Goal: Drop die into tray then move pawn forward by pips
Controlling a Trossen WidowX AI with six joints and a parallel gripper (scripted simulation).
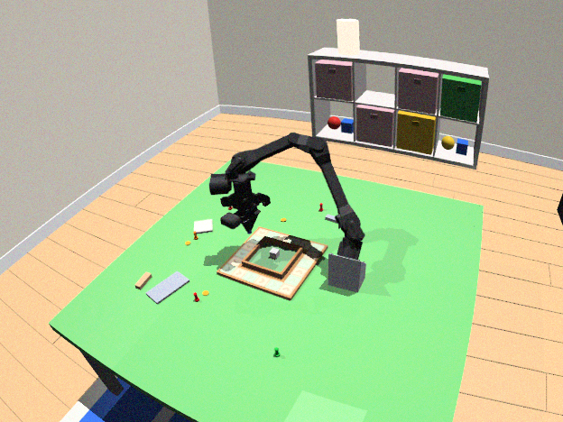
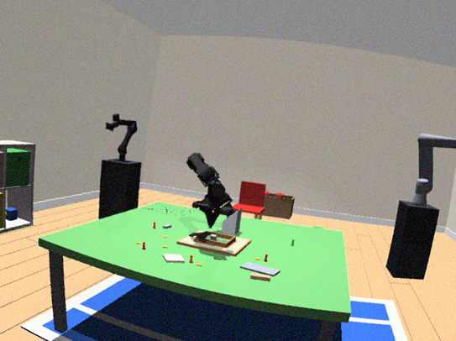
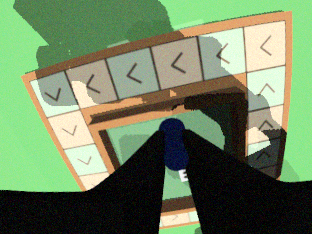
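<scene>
My gripper [image 1: 248,228] [image 2: 210,222] [image 3: 172,137] is shut on the blue pawn [image 3: 173,128] and holds it upright above the board [image 1: 287,288] [image 2: 241,243] [image 3: 268,46]. In the top view the fingertips hang over the board's back left side. The white die [image 1: 273,252] [image 2: 213,236] [image 3: 184,175] lies inside the brown-walled tray [image 1: 262,269] [image 3: 172,205]. In the wrist view the fingers and pawn hide most of the die, and its top pips cannot be read. Arrows mark the ring of squares around the tray.
A grey panel [image 1: 346,272] [image 2: 231,223] stands at the arm's base. Around the board are red pawns [image 1: 320,207] [image 1: 196,297], an orange pawn [image 1: 195,235], a green pawn [image 1: 276,352], small yellow discs, a white pad [image 1: 203,225], a grey slab [image 1: 167,287] and a wooden block [image 1: 143,279].
</scene>
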